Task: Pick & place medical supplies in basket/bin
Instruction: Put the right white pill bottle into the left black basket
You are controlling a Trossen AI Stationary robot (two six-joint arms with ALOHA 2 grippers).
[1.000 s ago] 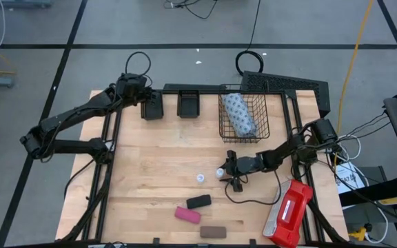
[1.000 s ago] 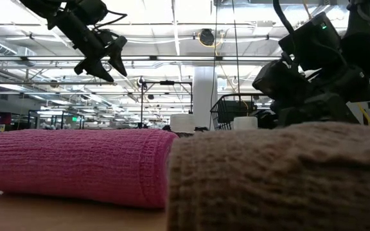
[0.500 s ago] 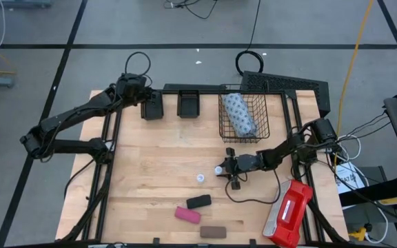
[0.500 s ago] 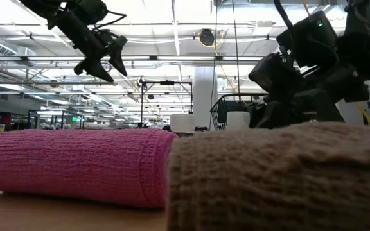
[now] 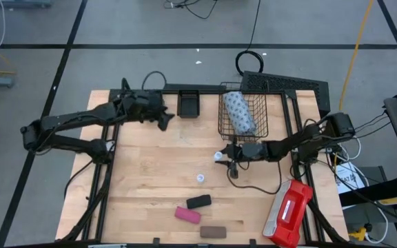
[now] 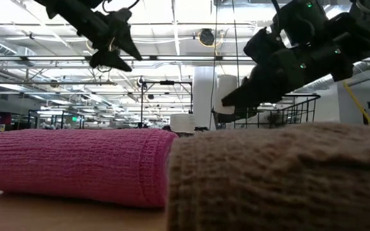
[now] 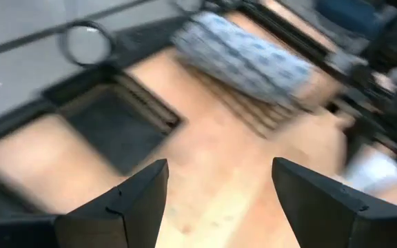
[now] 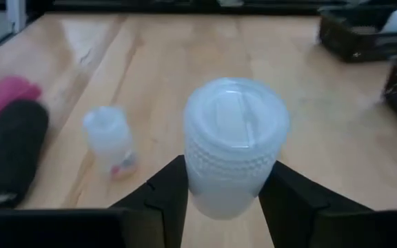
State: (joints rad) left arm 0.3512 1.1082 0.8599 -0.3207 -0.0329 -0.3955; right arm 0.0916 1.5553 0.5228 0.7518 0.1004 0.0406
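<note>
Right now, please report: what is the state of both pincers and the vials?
Right pincer shut on white vial, lifted near wire basket. Left pincer open, empty, above the small trays. Second vial on table. Path clear.

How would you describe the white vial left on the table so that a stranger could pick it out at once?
Start at the black wire basket at the table's far edge, then come toward the near edge, past the right gripper. The small white vial stands alone on bare wood; the other vial is held off the table in that gripper.
</note>
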